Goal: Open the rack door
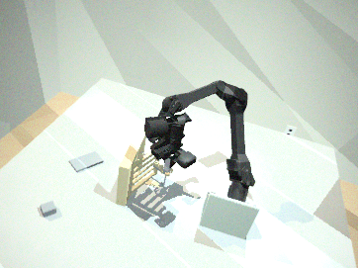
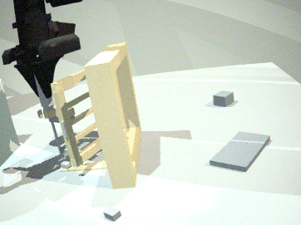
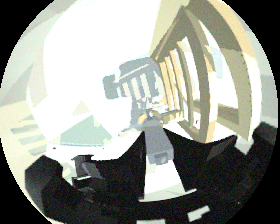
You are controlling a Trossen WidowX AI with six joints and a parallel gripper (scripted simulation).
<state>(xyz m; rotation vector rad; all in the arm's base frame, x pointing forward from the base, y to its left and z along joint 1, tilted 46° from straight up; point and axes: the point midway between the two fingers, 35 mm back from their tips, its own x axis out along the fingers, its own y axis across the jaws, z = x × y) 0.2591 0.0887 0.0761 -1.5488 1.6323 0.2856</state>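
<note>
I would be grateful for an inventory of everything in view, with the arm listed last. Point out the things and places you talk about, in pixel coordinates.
Pale yellow door frame (image 1: 124, 181) (image 2: 101, 121): one, upright on the table.
Slatted pale yellow door (image 2: 66, 125) (image 3: 204, 85): one, swung partly out from the frame.
Grey upright handle (image 3: 159, 141): one, on the door's free-edge side, between the jaws.
Flat grey slab (image 1: 86, 161) (image 2: 241, 151): one, beyond the frame from the arm.
Small grey blocks: two, a larger (image 1: 47, 209) (image 2: 223, 98) and a smaller (image 2: 112, 213).
Grey-green panel (image 1: 228, 215) (image 3: 85, 131): one, by the arm's base.
White table (image 1: 297, 179) (image 2: 175, 204): one, beneath everything.
Black arm (image 1: 237, 130) with jaws: one, jaws closed on the handle.
</note>
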